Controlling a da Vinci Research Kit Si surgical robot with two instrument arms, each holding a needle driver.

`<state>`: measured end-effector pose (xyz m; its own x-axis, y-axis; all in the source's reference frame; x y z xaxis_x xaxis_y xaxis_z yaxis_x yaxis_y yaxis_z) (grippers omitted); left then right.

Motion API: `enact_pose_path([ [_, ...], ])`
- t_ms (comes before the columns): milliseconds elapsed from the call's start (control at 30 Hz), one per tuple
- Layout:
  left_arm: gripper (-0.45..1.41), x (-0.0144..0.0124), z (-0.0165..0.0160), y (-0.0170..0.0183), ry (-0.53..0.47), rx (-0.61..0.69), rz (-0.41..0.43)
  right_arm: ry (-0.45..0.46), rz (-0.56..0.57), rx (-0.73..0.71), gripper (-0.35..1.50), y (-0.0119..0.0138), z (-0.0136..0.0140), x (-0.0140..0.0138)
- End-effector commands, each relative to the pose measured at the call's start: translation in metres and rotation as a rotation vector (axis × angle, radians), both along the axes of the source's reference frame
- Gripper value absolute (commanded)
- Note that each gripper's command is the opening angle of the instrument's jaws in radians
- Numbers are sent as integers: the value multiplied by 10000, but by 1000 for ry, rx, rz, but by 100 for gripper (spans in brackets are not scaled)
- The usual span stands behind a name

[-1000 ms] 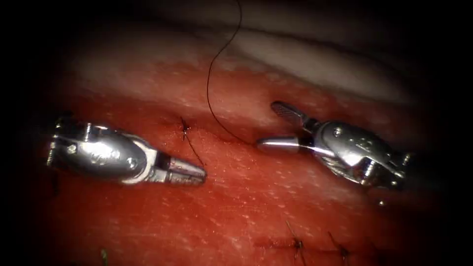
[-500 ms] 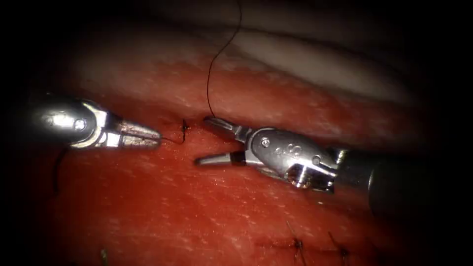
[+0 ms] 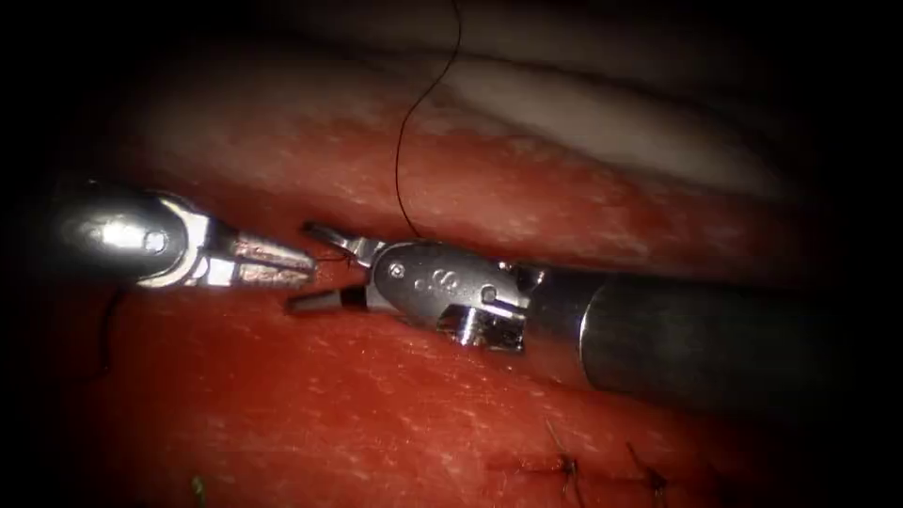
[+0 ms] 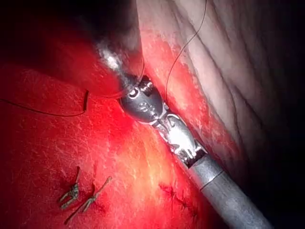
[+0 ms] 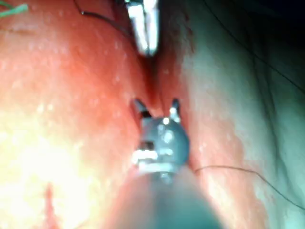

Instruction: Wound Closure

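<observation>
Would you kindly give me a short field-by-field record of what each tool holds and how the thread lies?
left tool: fingers shut on the short thread end by the knot
right tool: fingers open, one on each side of that thread end, holding nothing
thread: long strand running up over the tissue
needle: not seen
finished stitches: tied, lower on the tissue

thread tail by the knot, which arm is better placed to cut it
Right, likely. Its tool has open jaws straddling the short thread beside the left tool, whose shut jaws hold that thread taut. Whether either tool can cut is not clear. No needle visible.
</observation>
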<state>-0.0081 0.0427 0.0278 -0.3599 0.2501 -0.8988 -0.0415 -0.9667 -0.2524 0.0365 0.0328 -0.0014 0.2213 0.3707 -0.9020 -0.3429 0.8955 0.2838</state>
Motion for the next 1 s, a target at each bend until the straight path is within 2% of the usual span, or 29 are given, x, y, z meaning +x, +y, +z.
enact_pose_path([
  [33,-35,-5,6,-5,-2,2,2,3,1,-3,138,6,3,10],
  [433,-35,-5,7,-6,-3,2,3,-5,6,-8,136,12,7,26],
  [533,-35,-5,6,-6,-5,2,5,-1,6,-11,131,15,10,30],
  [600,-35,-6,6,-7,-5,2,5,-13,-7,-30,104,14,12,32],
  [633,-35,-6,6,-7,-7,3,7,-17,-72,-39,27,12,12,31],
  [667,-35,-6,5,-7,-7,3,7,-20,-103,-55,-35,11,12,31],
  [833,-35,-7,4,-9,-9,4,9,-15,-144,-64,-35,7,13,29],
  [1000,-35,-9,-4,-14,-17,14,14,-12,-150,-54,-35,6,-1,22],
])
